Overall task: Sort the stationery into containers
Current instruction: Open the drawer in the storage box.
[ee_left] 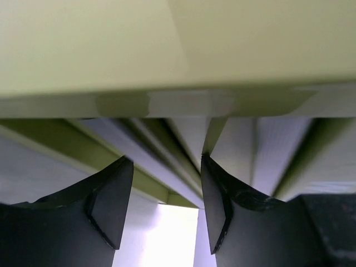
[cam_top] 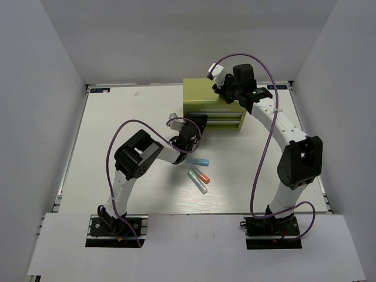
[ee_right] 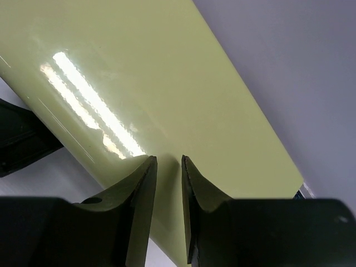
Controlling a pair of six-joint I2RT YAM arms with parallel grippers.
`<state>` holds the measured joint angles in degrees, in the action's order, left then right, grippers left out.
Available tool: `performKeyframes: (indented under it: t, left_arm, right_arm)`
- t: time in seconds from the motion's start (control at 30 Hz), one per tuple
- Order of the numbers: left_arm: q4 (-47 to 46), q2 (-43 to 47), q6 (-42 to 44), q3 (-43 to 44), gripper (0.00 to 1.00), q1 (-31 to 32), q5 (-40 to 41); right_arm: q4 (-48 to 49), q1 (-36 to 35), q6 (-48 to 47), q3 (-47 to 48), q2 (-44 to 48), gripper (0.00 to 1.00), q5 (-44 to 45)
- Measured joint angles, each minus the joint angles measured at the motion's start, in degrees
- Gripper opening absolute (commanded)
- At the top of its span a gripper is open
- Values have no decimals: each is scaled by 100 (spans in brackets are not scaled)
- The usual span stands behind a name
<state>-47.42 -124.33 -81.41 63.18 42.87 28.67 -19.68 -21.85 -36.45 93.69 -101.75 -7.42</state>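
While left pincer [ee_left: 167, 183] sits open at chest [cam_top: 200, 94] drawers, right pincer [ee_right: 169, 161] nearly closed over chest top, highlighters [cam_top: 201, 174] ctr frame

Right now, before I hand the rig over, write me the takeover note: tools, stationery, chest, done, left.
Left tool: open, empty, close against the chest's drawer fronts.
Right tool: nearly shut, empty, over the chest top.
Light blue highlighter, orange highlighter and green highlighter lie on the table in front of the chest.
Done: nothing visibly sorted; no drawer looks pulled out.
Left: open a drawer, load all three.
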Motion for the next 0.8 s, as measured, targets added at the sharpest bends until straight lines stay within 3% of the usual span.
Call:
performKeyframes:
  t: [0.33,0.5,0.63,0.8]
  left_arm:
    - [212,-52,-376,50,44,42,212]
    - [116,-96,-448,63,43,72,319]
    - [55,-114,-557,66,30,83,365]
    - [-136,-179,-640,37,24,94,389]
  right_arm:
    - [-164,9,-17,297,-199,31,107]
    - [-190,11,-20,330,-225,31,118]
    - [-201,9,-42,332,-225,31,129]
    - [-243,9,-87,343,-225,31,149]
